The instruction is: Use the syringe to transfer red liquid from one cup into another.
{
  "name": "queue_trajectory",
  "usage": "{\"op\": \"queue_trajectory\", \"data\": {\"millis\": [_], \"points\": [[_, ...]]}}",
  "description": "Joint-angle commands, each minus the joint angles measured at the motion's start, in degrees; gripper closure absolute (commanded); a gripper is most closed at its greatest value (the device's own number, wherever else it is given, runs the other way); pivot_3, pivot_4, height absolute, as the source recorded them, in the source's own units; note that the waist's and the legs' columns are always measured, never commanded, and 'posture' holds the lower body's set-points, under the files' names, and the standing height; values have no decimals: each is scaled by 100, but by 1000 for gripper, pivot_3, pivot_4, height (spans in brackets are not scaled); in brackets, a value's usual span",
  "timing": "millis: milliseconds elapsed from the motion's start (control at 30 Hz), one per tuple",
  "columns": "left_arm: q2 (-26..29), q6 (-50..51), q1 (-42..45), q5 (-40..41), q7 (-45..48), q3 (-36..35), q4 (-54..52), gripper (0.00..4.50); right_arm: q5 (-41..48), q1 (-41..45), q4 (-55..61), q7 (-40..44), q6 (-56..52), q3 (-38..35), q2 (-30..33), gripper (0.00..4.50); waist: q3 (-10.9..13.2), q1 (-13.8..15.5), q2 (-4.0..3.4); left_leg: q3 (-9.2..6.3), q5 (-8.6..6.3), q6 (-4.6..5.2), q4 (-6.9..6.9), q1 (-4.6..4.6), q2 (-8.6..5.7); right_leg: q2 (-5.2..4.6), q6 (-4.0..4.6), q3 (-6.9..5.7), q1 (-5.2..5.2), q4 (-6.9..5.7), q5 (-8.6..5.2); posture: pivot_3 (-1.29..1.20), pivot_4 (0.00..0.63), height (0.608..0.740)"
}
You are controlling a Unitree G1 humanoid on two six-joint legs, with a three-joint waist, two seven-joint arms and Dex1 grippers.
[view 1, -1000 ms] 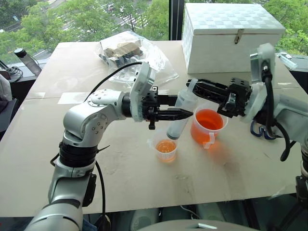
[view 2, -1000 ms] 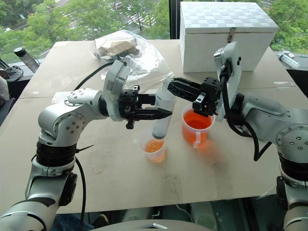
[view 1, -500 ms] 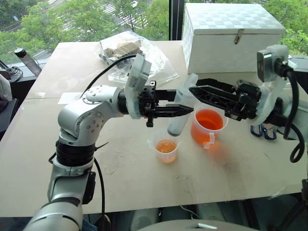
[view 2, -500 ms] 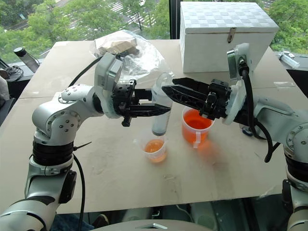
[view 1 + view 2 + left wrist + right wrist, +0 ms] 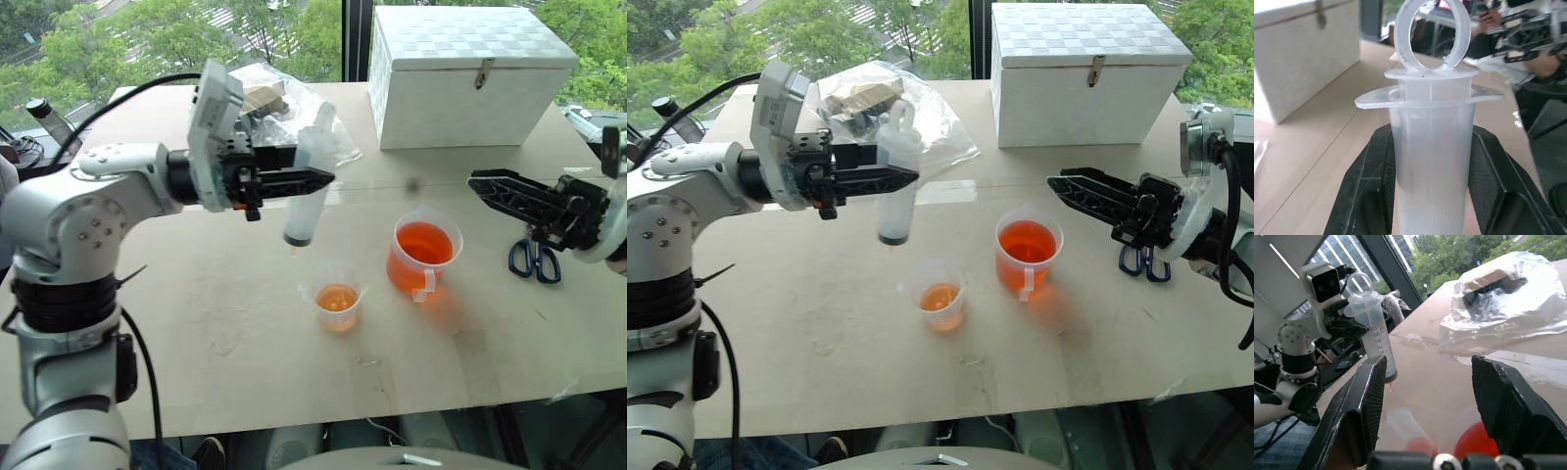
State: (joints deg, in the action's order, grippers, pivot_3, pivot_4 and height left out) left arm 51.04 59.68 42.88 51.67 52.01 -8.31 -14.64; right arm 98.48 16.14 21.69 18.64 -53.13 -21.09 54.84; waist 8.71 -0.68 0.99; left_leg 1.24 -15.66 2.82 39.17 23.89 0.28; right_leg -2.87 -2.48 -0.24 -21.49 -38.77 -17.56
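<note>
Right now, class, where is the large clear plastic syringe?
In the head views the large clear plastic syringe hangs upright in the left gripper, above the table, left of and behind the small clear cup.

The clear syringe (image 5: 306, 191) is hanging upright, tip down, in the left pincer (image 5: 294, 182), left of and above the cups. The small cup (image 5: 338, 302) is holding shallow red liquid (image 5: 337, 297); the handled beaker (image 5: 423, 257) is sitting just right, fuller.

A big white box (image 5: 474, 74) sits at the back of the tabletop (image 5: 196, 323). A crinkly clear bag (image 5: 279, 113) lies near it. Blue scissors (image 5: 534, 260) lie apart from both.
</note>
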Motion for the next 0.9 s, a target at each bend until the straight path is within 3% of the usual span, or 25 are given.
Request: {"op": "queue_trajectory", "data": {"millis": [33,167,333,467,500,567,667,767,800,900], "points": [[459,159,-360,-546,-167,196,261,3092,-379,-240,75,279,-70,-233,139,1578,0,8,0,0,0,0,0,0,0,0,0,0,0,0,0,0,150,740],[765,266,-960,-1237,-366,730,686,3092,-849,-485,110,502,-128,-176,203,1578,0,14,-1,1,0,0,-1,-1,0,-2,0,1,0,1,0,0,150,740],[537,-112,-1031,-2152,-694,1322,1485,3092,-1719,-998,381,1265,-50,-221,274,1578,4,79,6,-1,-2,2,-1,0,0,-4,0,-1,-1,2,0,0,150,740],[270,-696,-876,-2738,-756,1560,2204,1195,-2633,-1952,579,2395,408,-826,280,1537,3,150,5,1,-13,21,-7,-1,0,-3,1,1,-5,0,-1,0,150,740],[202,-744,-834,-2738,-708,1495,2288,514,-2788,-2182,562,2620,501,-999,239,1537,4,151,7,1,-13,21,-7,2,0,-2,1,1,-5,0,-1,0,150,740],[116,-946,-816,-2763,-691,1288,2319,95,-3174,-2578,470,2839,704,-1240,132,1537,2,162,8,1,-14,22,-3,3,-1,-7,0,0,-3,1,0,0,150,740],[106,-1712,-1022,-2694,-577,750,1885,95,-4593,-3344,92,3186,1529,-1259,122,1537,0,154,20,0,-14,22,0,3,-1,-8,0,0,-3,1,0,0,150,740],[-87,-2187,-1280,-2183,-306,-22,1278,0,-5218,-3895,40,3647,2168,-1363,-63,253,1,155,18,0,-3,2,-3,6,-1,-9,1,-1,-6,6,-1,0,150,740],[-146,-2136,-1424,-1887,-200,-305,982,0,-5180,-3940,62,3653,2234,-1389,-237,52,0,151,17,2,-2,0,-5,7,0,-10,1,1,-7,8,-1,0,150,740],[-12,-1615,-2646,-994,210,-1133,-475,0,-5746,-4242,187,3705,2956,-1102,-811,52,-7,40,5,5,-2,-2,-8,-1,3,-10,1,10,-3,6,-1,0,150,740]]}}
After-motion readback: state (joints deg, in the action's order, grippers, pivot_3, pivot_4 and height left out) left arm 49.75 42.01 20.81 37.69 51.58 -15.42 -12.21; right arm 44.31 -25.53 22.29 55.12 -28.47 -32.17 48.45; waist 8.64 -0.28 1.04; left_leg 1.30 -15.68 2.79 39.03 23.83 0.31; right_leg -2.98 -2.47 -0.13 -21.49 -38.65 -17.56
